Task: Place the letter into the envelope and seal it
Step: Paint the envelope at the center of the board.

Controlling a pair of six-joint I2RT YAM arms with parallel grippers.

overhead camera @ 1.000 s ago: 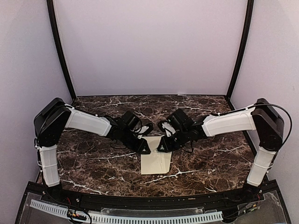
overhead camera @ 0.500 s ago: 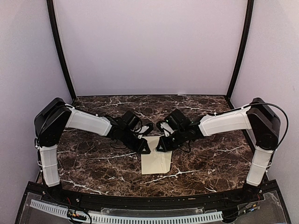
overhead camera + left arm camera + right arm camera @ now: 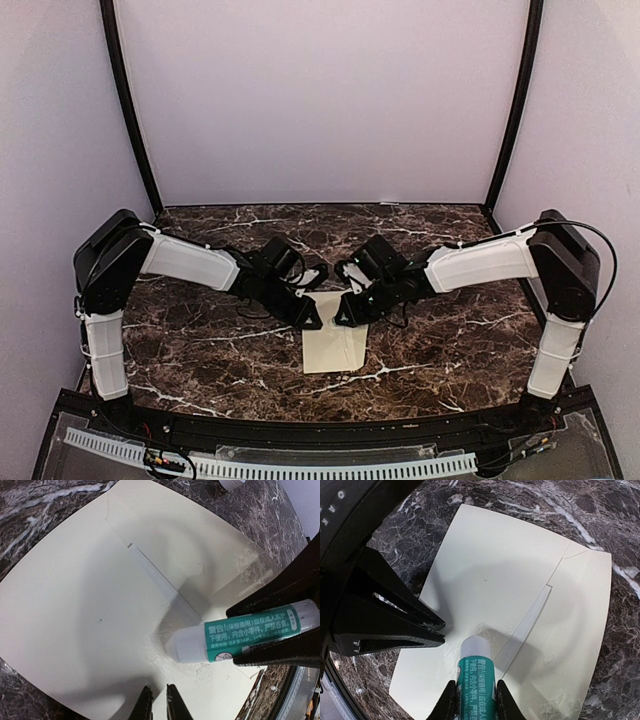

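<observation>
Over the last second the right arm has swung slightly inward, carrying the right gripper point(image 3: 346, 316) a little closer to the left gripper point(image 3: 312, 320) above the far end of the envelope point(image 3: 333, 350). In the last half second the top view shows no further move, and the left arm has held its place throughout. That small shift sets the glue stick point(image 3: 476, 672) tip-down on the paper: the right jaws are clamped on its green-labelled barrel, and the white tip touches the envelope just beside the flap's fold line. The flap point(image 3: 582, 610) lies open and flat on the right side. Chalky smears show around the tip and along the flap edge, so glue is probably going on. The left jaws are drawn nearly together with nothing between them. Their tips are set down on the cream face just beside the stick, which looks like pinning the envelope against the drag of the glue. The envelope lies flat at the middle of the table point(image 3: 200, 350), between the two arms. The letter is nowhere in view; I judge it is already inside, though the pictures cannot confirm that. If so, the task is at its sealing step, and what remains is to finish the glue line, fold the flap over and press it down.
</observation>
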